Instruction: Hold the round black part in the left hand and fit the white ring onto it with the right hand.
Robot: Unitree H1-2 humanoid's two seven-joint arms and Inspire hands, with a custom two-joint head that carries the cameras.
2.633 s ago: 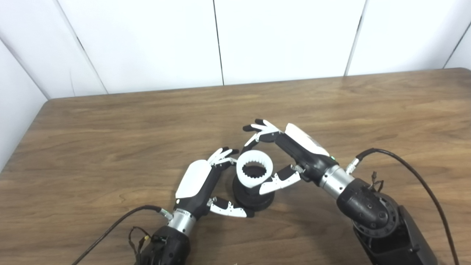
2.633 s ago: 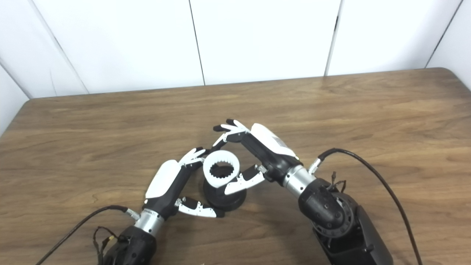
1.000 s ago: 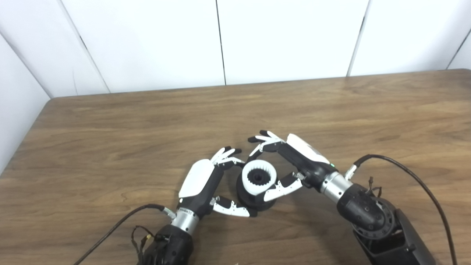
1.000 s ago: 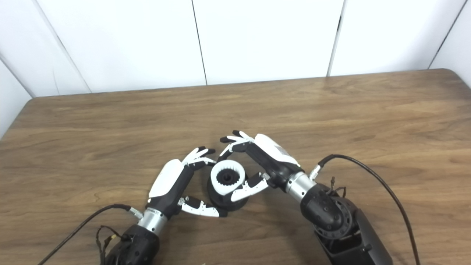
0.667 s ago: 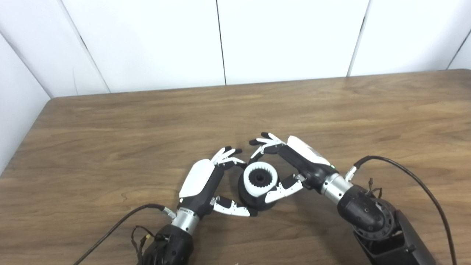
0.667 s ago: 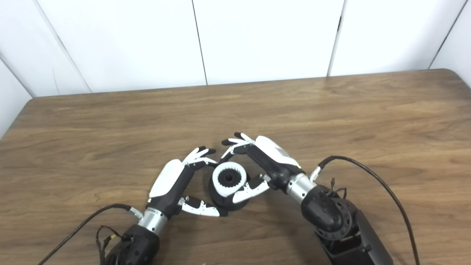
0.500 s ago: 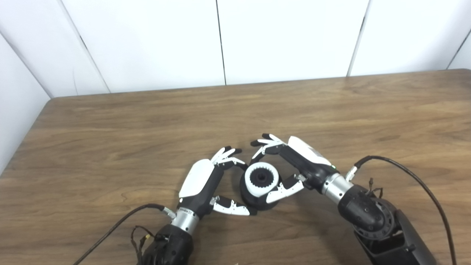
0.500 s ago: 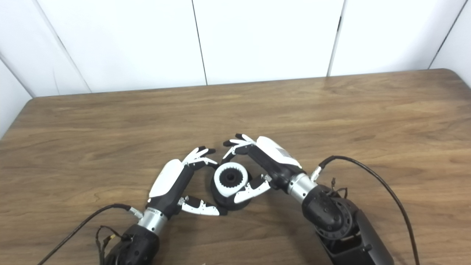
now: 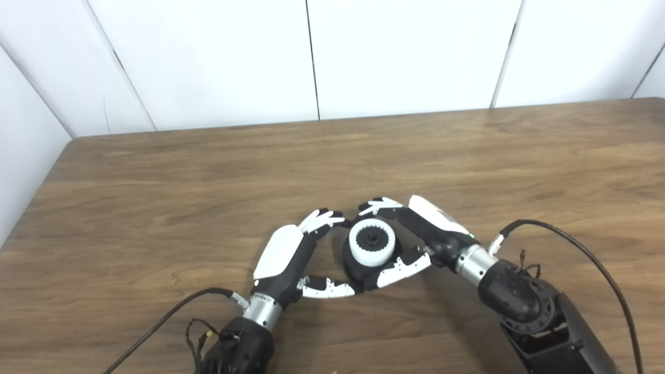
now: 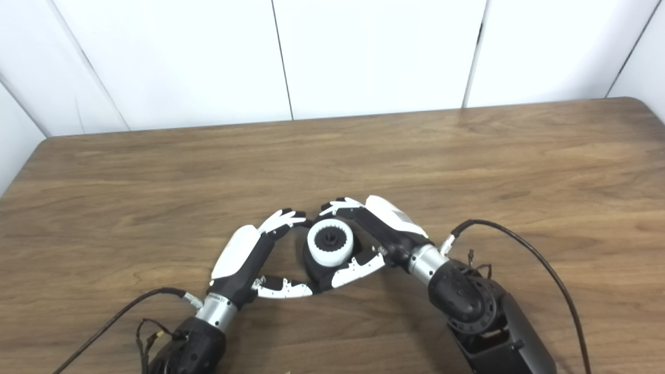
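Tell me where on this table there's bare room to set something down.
The table is bare along the far edge by the wall and on both sides. It is crowded front and centre, where the left hand and right hand flank the round black part carrying the white ring.

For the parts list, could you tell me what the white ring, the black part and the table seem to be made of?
White ring: matte plastic by the look, with moulded inner teeth.
Black part: dull black, probably plastic; no shine.
Table: wood-grain top with a slight sheen, solid or laminate unclear.
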